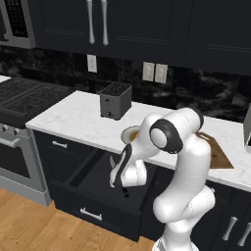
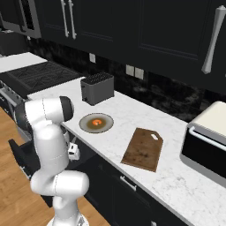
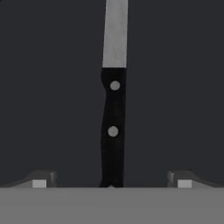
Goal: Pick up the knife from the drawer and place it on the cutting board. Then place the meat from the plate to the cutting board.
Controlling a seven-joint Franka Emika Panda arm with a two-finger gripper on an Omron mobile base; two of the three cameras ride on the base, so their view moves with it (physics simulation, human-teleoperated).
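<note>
The knife [image 3: 113, 127] lies on the dark floor of the open drawer [image 1: 73, 201], its black two-rivet handle toward me and its pale blade pointing away. My gripper [image 3: 111, 181] hangs low over it, open, the fingertips [image 3: 41, 180] spread wide on either side of the handle's end and not touching it. From the left base camera the gripper [image 1: 125, 191] reaches down into the drawer. On the counter the plate [image 2: 96, 122] carries the orange-red meat [image 2: 96, 121]. The brown cutting board [image 2: 143, 149] lies bare to the plate's right.
A dark toaster [image 2: 96, 88] stands behind the plate near the wall. A stove [image 1: 24, 98] adjoins the counter on the left, and a boxy appliance [image 2: 207, 137] sits at the right end. The pulled-out drawer juts over the wooden floor.
</note>
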